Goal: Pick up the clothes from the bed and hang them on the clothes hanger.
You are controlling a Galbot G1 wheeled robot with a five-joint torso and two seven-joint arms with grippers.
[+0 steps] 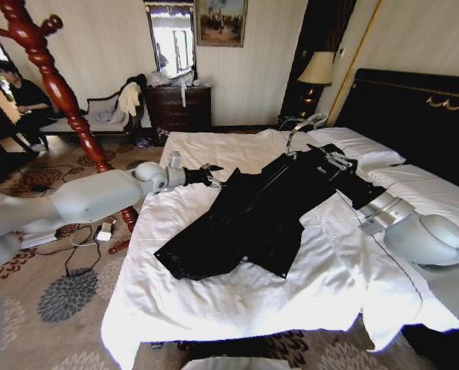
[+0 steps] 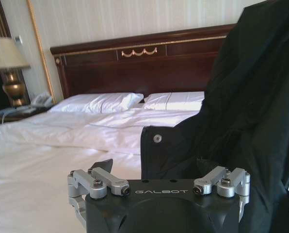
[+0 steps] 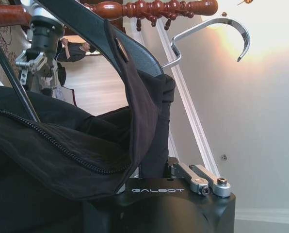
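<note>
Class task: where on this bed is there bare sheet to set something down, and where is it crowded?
Free: the bed's foot end below the black garment, and near the pillows. Crowded: the middle, where left gripper and right gripper meet the garment.

Room's pretty bright overall, daylight pouring from a window (image 1: pixel 173 40) at the left edge and reflected in the mirror on the far wall, which is blown out white. The white bed (image 1: pixel 237 301) bounces a lot of it, so the black clothes (image 1: pixel 260 212) read as one dark blob with hardly any fold detail. Head view bends at the edges, walls lean. On the right wrist view there's a warm glare washing the wall behind the metal hook (image 3: pixel 217 36). The lamp (image 2: pixel 8 60) looks softly lit.
</note>
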